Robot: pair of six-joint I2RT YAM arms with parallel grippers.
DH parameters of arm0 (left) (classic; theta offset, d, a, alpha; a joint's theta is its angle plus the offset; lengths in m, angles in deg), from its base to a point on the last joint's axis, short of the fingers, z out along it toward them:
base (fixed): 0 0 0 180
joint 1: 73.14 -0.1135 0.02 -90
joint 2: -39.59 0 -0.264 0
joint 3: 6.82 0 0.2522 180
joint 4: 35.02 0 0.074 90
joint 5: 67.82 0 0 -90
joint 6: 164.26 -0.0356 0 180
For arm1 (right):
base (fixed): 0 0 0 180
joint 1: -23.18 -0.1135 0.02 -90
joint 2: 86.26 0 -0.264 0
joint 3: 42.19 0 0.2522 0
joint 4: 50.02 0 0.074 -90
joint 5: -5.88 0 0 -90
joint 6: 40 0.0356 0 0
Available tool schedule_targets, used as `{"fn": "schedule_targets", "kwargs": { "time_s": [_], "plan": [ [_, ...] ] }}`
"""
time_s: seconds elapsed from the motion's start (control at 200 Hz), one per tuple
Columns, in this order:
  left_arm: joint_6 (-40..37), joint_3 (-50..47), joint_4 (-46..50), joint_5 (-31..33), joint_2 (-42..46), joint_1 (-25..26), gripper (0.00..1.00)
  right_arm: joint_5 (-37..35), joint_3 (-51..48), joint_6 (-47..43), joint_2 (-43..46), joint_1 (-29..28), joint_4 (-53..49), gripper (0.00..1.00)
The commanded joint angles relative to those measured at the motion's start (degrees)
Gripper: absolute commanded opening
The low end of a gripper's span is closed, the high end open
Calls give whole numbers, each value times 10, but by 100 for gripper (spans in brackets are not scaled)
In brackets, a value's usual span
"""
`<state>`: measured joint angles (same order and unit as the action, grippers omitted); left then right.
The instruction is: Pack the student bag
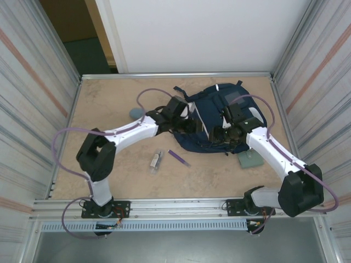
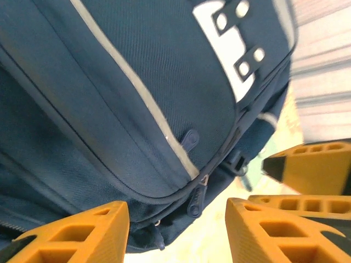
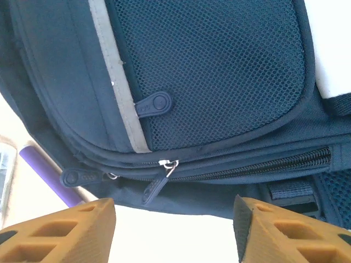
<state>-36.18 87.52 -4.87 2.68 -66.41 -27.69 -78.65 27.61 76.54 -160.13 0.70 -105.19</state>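
Observation:
The student bag [image 1: 219, 112], a navy backpack with white patches, lies flat at the middle right of the table. My left gripper [image 1: 189, 127] sits at the bag's near left edge. In the left wrist view the bag [image 2: 109, 98] is close, and the left gripper [image 2: 175, 235] is open, with a zip pull [image 2: 196, 201] hanging just beyond its orange fingers [image 2: 77, 233]. My right gripper [image 1: 219, 135] sits at the bag's near edge. In the right wrist view the right gripper [image 3: 174, 230] is open and empty, below the bag's [image 3: 219, 71] zip pull [image 3: 156, 186].
A purple pen [image 1: 179, 158] and a small clear item [image 1: 157, 159] lie on the table in front of the bag. A pale green object [image 1: 251, 159] rests under the right arm. A grey-blue round thing [image 1: 135, 113] lies at the left. Corrugated walls stand on both sides.

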Motion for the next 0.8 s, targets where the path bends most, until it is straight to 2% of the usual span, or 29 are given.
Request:
{"fn": "schedule_targets", "kwargs": {
  "time_s": [0.0, 0.15, 0.22, 0.356, 0.536, 0.702, 0.797],
  "plan": [
    [-20, 43, 68, 1, -30, 18, 50, 28, -10, 14, -2, 0, 11, 59],
    [4, 29, 73, 20, -37, 31, 50, 62, -22, 22, -28, -2, 40, 56],
    [8, 30, 73, 25, -40, 38, 50, 69, -25, 31, -43, -6, 52, 51],
    [6, 39, 74, 30, -53, 52, 46, 45, -35, 39, -66, -19, 77, 42],
    [12, 41, 84, 63, -62, 55, 38, 33, -42, 69, -97, -33, 91, 36],
    [0, 26, 87, 98, -46, 55, 38, -24, -38, 76, -101, -36, 63, 30],
    [-18, 7, 62, 91, -30, 54, 37, -20, -49, 71, -98, -39, 79, 29]
  ]
}}
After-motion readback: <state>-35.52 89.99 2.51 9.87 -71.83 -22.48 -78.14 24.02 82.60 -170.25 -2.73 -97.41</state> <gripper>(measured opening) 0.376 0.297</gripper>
